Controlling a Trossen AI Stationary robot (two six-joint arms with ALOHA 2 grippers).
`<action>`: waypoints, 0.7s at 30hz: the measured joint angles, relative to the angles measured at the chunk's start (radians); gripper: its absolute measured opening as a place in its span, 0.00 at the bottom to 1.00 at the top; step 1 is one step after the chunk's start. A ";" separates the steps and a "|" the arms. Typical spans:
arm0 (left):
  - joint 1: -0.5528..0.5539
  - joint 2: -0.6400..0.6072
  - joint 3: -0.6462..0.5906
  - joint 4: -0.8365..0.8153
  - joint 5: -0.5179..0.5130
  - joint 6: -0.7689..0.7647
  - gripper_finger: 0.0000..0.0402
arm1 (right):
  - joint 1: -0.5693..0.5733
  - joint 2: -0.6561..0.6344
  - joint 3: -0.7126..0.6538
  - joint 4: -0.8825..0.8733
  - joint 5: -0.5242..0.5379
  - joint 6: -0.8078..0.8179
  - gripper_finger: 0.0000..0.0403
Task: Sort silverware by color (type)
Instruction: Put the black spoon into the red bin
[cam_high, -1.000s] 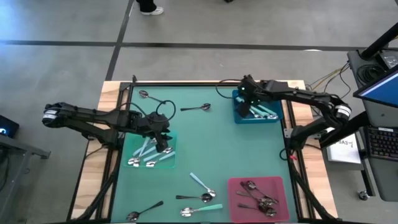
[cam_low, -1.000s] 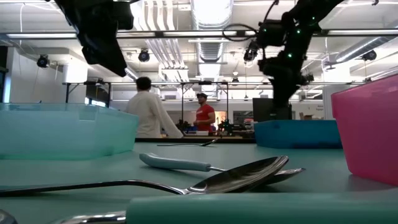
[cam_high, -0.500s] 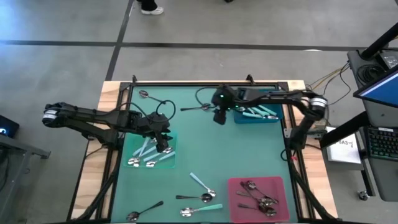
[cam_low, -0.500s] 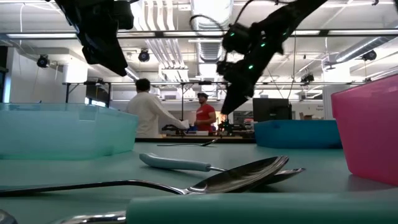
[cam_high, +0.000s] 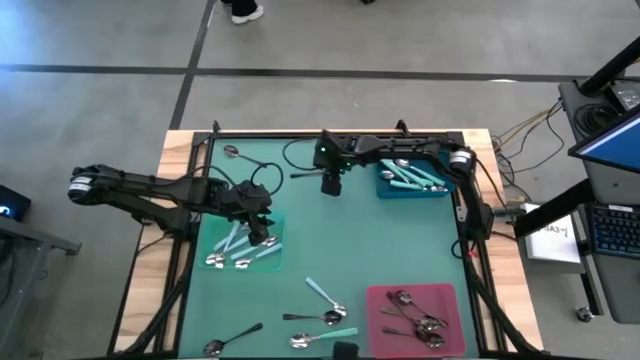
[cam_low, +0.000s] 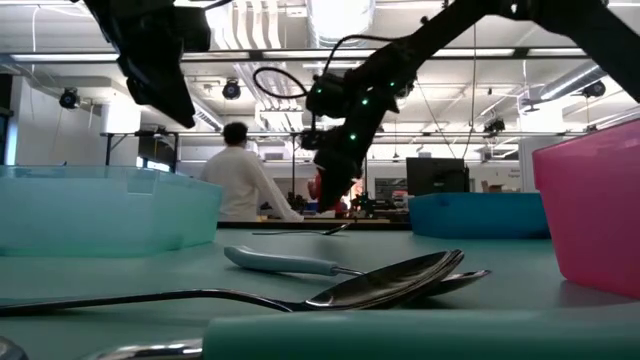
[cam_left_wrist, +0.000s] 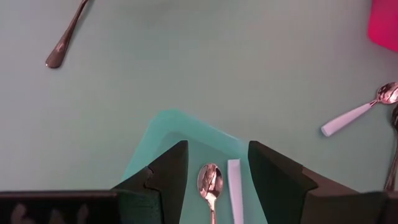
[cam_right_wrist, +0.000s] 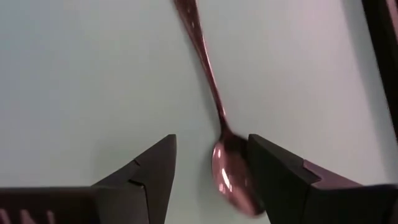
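My right gripper (cam_high: 330, 185) (cam_right_wrist: 211, 146) is open and hovers over an all-metal spoon (cam_high: 315, 173) that lies flat on the green mat near the far edge. In the right wrist view the spoon's bowl (cam_right_wrist: 229, 174) sits between the fingers, close to one of them. In the low view this gripper (cam_low: 335, 170) hangs clear above the table. My left gripper (cam_high: 265, 238) (cam_left_wrist: 214, 152) is open above the pale teal tray (cam_high: 275, 222), which holds several pale-handled spoons (cam_left_wrist: 210, 183). The blue tray (cam_high: 412, 192) holds teal-handled spoons, and the pink tray (cam_high: 375, 300) holds all-metal ones.
Loose spoons lie on the mat: one near the far left corner (cam_high: 231, 152) and several near the near edge (cam_high: 322, 290) (cam_high: 312, 318) (cam_high: 325, 337) (cam_high: 230, 340). Black frame rails border the table. People stand in the room behind (cam_low: 240, 180).
My right gripper has left the blue tray and swept toward the table's left along the far edge, stopping over the all-metal spoon. The spoons have not moved.
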 joint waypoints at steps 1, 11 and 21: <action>0.000 0.000 0.000 -0.003 0.000 0.005 0.38 | -0.004 0.015 0.015 -0.002 -0.012 0.000 0.47; 0.000 0.000 0.000 -0.008 0.000 0.052 0.38 | -0.031 0.162 0.171 -0.056 -0.031 0.001 0.45; 0.000 0.000 0.000 -0.010 -0.005 0.063 0.38 | -0.035 0.273 0.316 -0.214 -0.079 -0.018 0.36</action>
